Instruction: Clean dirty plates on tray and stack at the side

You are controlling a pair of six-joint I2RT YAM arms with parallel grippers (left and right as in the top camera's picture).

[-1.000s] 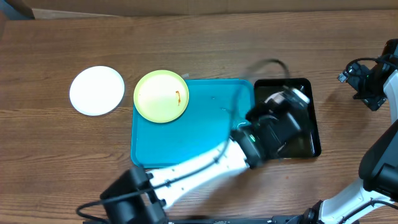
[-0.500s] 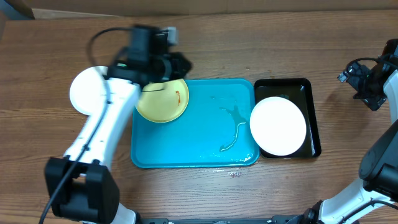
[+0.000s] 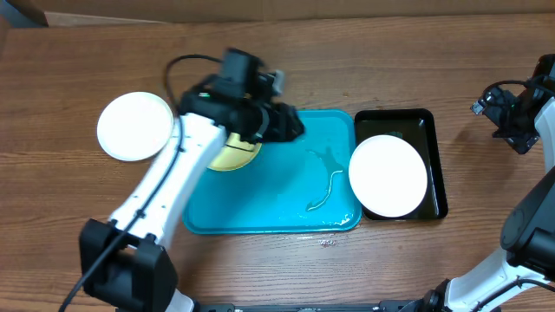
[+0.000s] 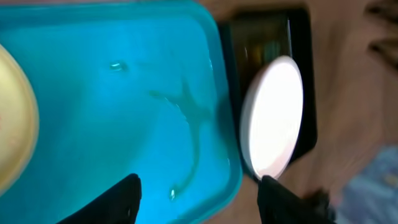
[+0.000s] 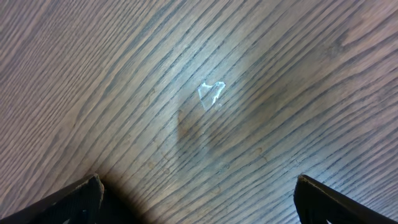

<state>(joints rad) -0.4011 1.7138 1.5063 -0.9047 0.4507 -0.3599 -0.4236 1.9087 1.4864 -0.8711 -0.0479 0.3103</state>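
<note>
Midpoint: hovering left claw point(image 4: 200, 188) spread empty over tray point(image 3: 260, 212), right claw point(image 5: 199, 190) spread too, leaving green plate point(image 4: 11, 118) there at ten o'clock, white plate point(image 3: 134, 126) at nine, other white plate point(image 3: 388, 176) at three, unstacked

The tray point(image 3: 260, 204) is turquoise-blue, with a glossy, clear streak of liquid point(image 3: 325, 186) curling across its right part. 2 plates are plain white: 1 point(image 3: 134, 126) lies on bare wood at the left, and 1 point(image 3: 388, 176) lies on the shiny black tray point(image 3: 436, 143). The 3rd plate point(image 3: 228, 159) shows pale yellow-green. The table point(image 3: 390, 61) is mid-brown wood with darker grain lines. The left arm point(image 3: 160, 186) is white with black joints. The left gripper point(image 4: 199, 190) and right gripper point(image 5: 198, 186) are black.
</note>
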